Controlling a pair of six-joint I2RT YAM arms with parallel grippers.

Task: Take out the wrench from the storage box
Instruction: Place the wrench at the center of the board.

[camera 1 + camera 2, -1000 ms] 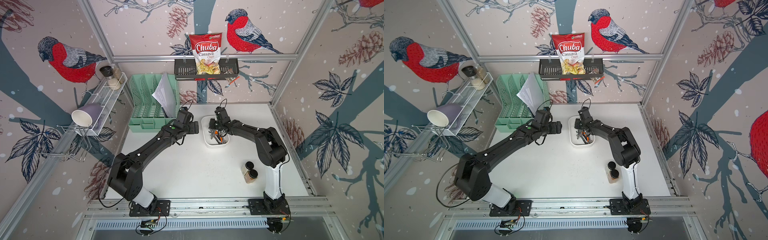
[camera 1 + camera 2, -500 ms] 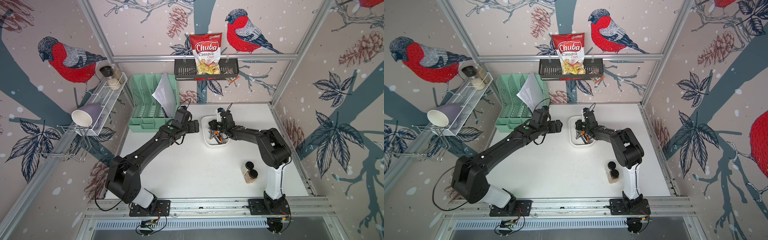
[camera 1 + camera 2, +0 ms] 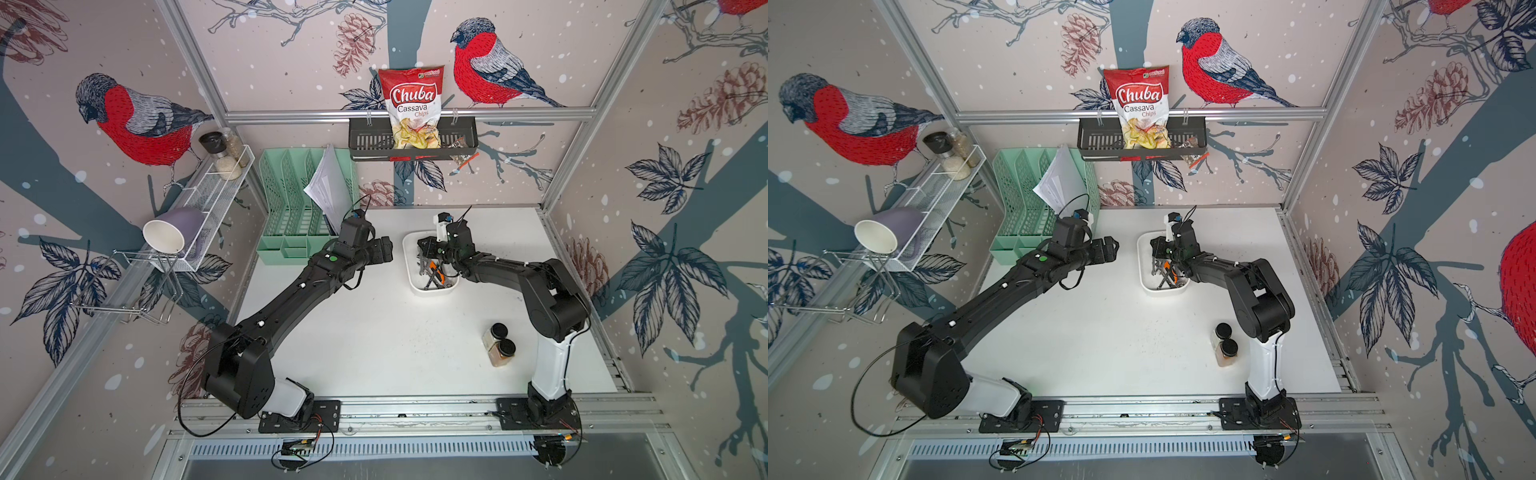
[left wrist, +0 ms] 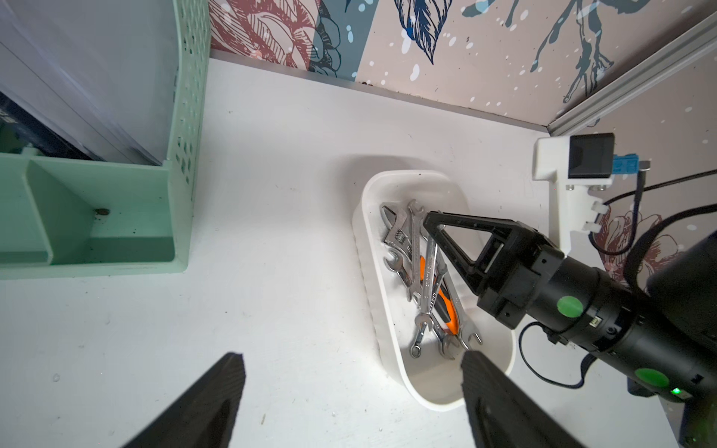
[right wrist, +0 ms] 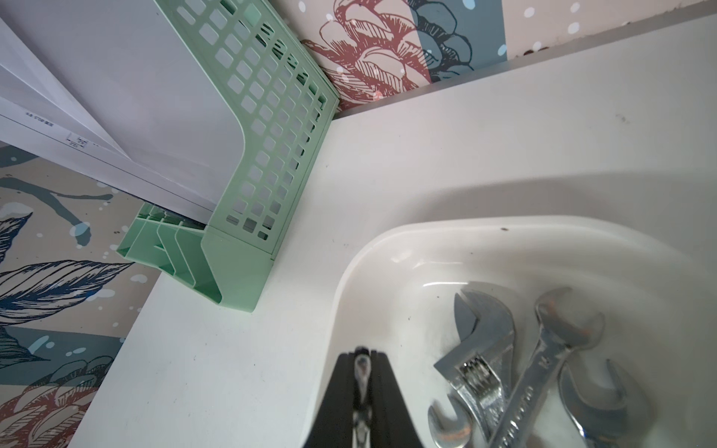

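Observation:
The storage box (image 3: 409,270) (image 3: 1144,274) is a shallow white tub at the back middle of the table, holding several steel wrenches and an orange-handled tool (image 4: 446,306). My right gripper (image 3: 426,249) (image 4: 428,223) (image 5: 362,360) is above the box's far end and is shut on one end of a slim wrench (image 4: 428,271) (image 5: 362,366). That wrench's other end lies among the pile. My left gripper (image 3: 386,253) (image 4: 351,357) hangs open just left of the box, holding nothing.
A mint-green file organiser (image 3: 299,216) with papers stands left of the box. Two spice jars (image 3: 498,345) stand at the front right. A black basket (image 3: 411,143) with a chips bag hangs on the back rail. A wire shelf (image 3: 208,208) with a mug lines the left wall.
My right gripper, still shut, has risen slightly over the box and its wrist has turned. The left arm has barely moved.

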